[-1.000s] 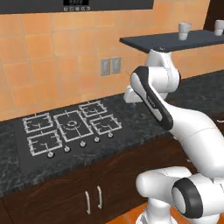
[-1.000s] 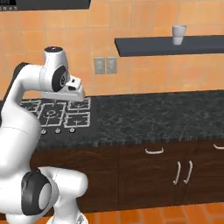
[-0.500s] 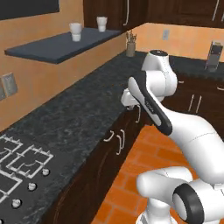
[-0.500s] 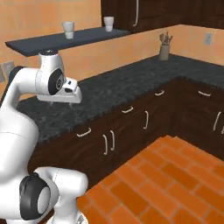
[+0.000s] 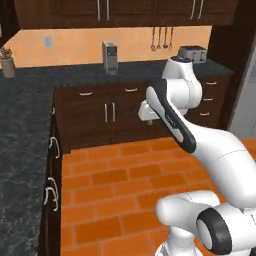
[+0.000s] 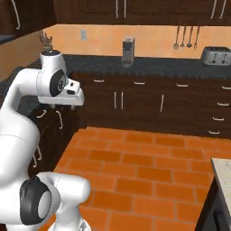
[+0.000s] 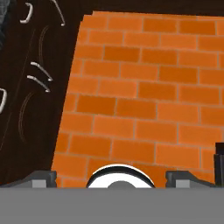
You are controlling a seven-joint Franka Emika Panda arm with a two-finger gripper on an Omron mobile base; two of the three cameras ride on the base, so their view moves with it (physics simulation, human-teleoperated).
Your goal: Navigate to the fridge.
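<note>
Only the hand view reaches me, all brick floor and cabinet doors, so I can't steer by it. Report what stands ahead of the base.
Observer: A dark counter runs along the far wall, with a toaster at its right end.
Operator: Point out anything fridge-like.
Observer: In the left base view a pale grey panel rises at the right edge, past the dark cabinets. Too little of it shows to call it the fridge.
Operator: Now name any obstacle on the right.
Observer: In the right base view, the corner of a pale countertop juts in at the lower right, over the brick floor.
</note>
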